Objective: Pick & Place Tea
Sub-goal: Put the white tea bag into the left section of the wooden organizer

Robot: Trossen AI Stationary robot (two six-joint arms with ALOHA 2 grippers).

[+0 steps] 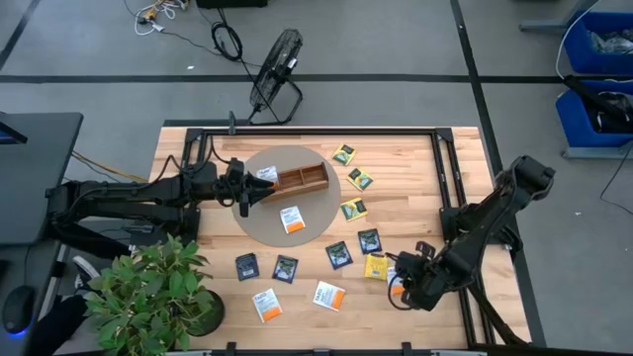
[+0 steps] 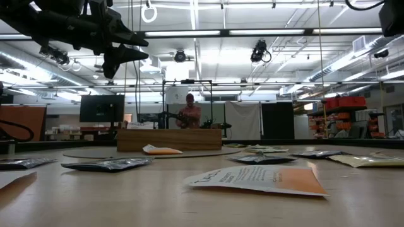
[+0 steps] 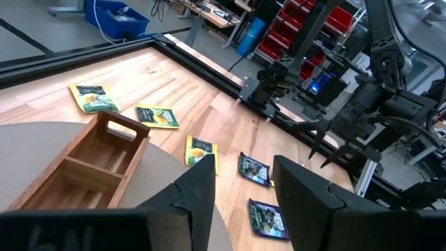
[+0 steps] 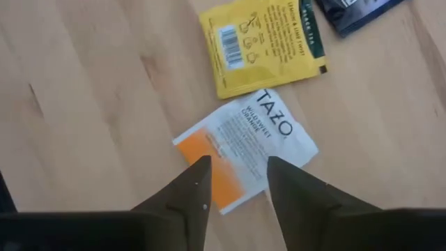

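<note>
Fingertips of the right gripper (image 4: 235, 183) stand a little apart, empty, poised directly above a white-and-orange packet (image 4: 244, 148) that lies flat on the wooden table (image 4: 83, 90). The packet's orange end sits under and between the two tips; its white printed end reaches away from them and touches the edge of a yellow packet (image 4: 261, 42) just beyond. Past that, a corner of a dark packet (image 4: 355, 10) shows.

My guess is that the step in hand is a descent to pinch the white-and-orange packet. The risks follow from how it lies: it is thin and flat against the wood, so the tips could slide over it or push it along without getting under an edge. With the yellow packet touching it, a low, wide closing could also drag or catch that neighbour.

Farther off, the left gripper (image 1: 244, 194) hangs above the round mat (image 1: 316, 222), close to the near end of the wooden tray (image 3: 83, 164), its fingers parted and nothing between them. More tea packets lie scattered beyond its tips, green-yellow ones (image 3: 157, 115) beside the tray and dark ones (image 3: 252, 169) nearer the right arm. A white-and-orange packet already lies in the tray (image 1: 266, 174).
</note>
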